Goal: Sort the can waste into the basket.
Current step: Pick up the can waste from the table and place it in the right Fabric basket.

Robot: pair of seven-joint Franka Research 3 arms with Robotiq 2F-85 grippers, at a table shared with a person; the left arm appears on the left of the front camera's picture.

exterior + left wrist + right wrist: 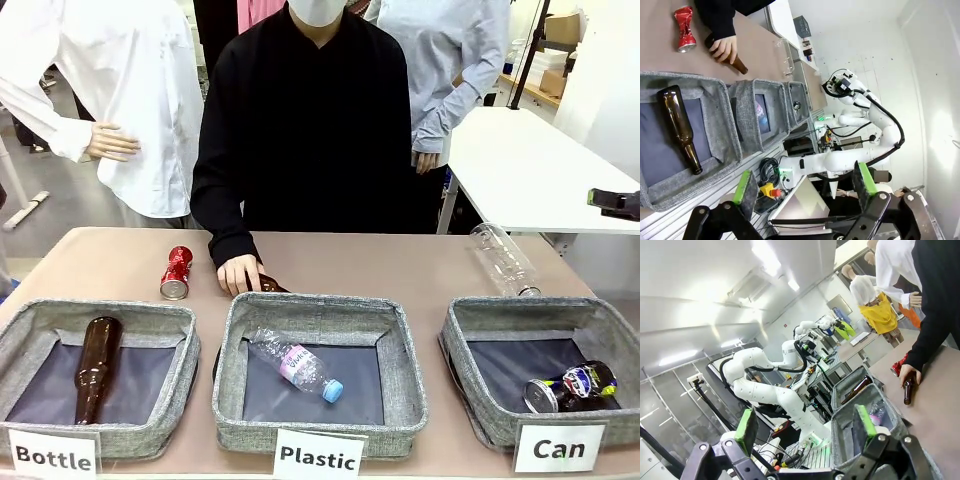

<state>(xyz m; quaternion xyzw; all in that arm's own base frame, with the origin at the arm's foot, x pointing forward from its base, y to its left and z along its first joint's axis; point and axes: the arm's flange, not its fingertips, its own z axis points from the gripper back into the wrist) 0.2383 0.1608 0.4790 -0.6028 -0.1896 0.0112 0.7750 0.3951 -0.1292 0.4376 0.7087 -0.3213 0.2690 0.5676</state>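
Front view gives you the surface [400,265], and the basket [520,305] labelled "Can" sits at the right end of its near edge. One dark can [572,388] already lies inside it, so half the job looks done. The red can [176,272] is what's left: it lies on the surface behind the "Bottle" bin [100,310], just beside the person's hand [240,272] and well apart from the basket. Your left jaws and right jaws both stand wide apart, holding nothing.
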